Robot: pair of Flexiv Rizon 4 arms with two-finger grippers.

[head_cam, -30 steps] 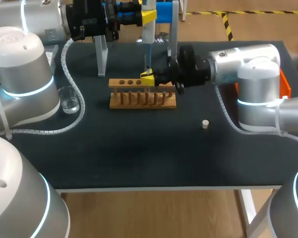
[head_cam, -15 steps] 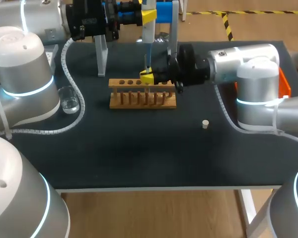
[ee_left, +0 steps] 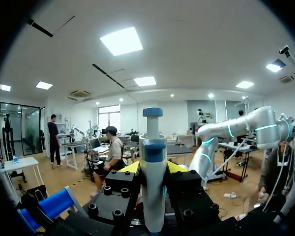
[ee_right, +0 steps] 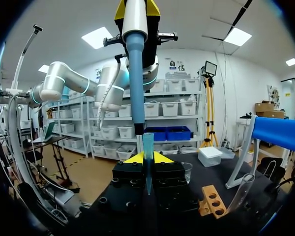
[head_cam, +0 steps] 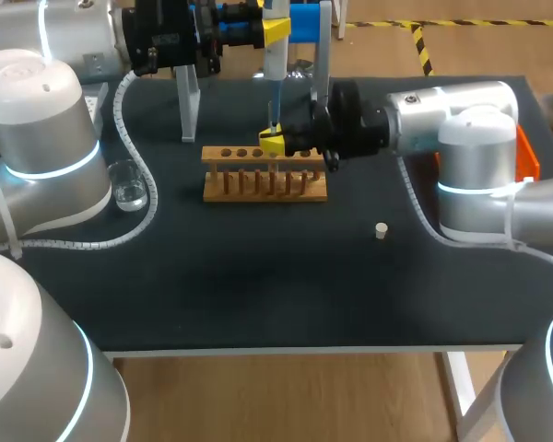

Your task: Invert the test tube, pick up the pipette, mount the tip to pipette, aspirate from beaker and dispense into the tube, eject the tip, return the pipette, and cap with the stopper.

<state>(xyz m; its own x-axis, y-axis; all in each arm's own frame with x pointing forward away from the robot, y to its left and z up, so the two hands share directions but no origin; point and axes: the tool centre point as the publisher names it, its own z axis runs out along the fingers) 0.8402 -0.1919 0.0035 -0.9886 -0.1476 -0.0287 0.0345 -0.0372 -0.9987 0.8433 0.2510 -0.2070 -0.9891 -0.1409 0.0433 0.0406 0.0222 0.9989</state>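
White stub stopper (head_cam: 381, 230) lies right of the wooden peg rack (head_cam: 264, 175). My right gripper (head_cam: 275, 143) pinches the tapered blue tip (ee_right: 148, 162) upright over the rack's far edge. Above that, my left gripper (head_cam: 276, 29) clamps the smooth cylindrical pipette (head_cam: 273, 74).

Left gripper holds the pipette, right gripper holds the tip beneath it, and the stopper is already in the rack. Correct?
No. The head view shows the stopper lying on the table, right of the rack, not in it. The rest holds.
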